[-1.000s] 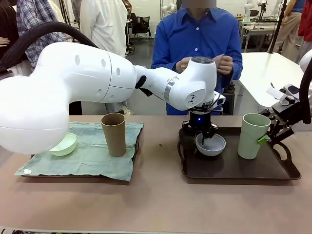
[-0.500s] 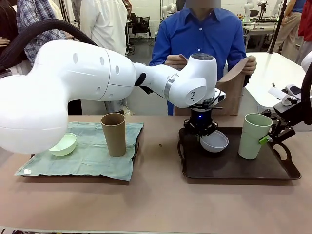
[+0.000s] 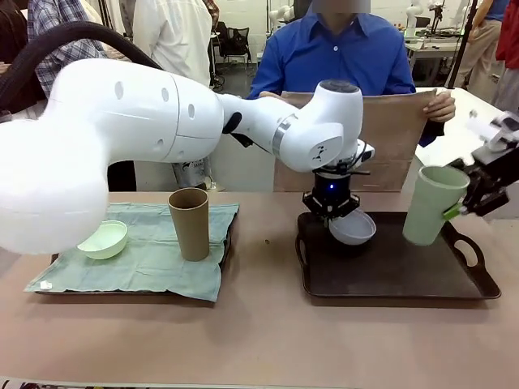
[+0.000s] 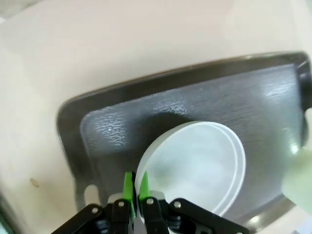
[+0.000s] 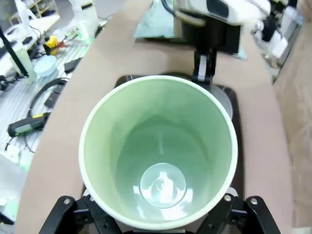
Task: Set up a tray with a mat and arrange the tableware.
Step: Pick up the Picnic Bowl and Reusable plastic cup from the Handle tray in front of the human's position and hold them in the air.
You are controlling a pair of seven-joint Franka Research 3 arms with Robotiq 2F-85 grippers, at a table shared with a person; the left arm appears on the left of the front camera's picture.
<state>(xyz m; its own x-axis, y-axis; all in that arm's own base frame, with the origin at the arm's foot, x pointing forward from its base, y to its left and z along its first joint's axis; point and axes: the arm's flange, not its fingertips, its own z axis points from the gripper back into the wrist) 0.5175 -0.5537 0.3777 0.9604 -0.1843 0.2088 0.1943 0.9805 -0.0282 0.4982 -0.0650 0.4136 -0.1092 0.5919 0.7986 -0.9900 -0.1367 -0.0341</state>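
My left gripper (image 3: 334, 212) reaches across to the dark tray (image 3: 389, 279) and is shut on the rim of the white bowl (image 3: 353, 228), which hangs tilted just above it. The left wrist view shows the green pads (image 4: 128, 187) pinching the bowl (image 4: 195, 163) over the tray (image 4: 122, 131). My right gripper (image 3: 454, 212) is shut on the tall pale green cup (image 3: 434, 205), held tilted above the tray's right end. From the right wrist, the cup (image 5: 158, 156) gapes open, empty. A person holds a brown mat (image 3: 397, 130) spread out behind the tray.
At the left, a second tray carries a green cloth (image 3: 146, 263) with the pale green bowl (image 3: 104, 240) and the tall brown cup (image 3: 189, 224) standing on it. My bulky left arm spans the middle of the table. People stand behind.
The white bowl and the pale green cup have both risen off the dark tray. The person has unfolded the brown mat and spread it wide behind the tray.
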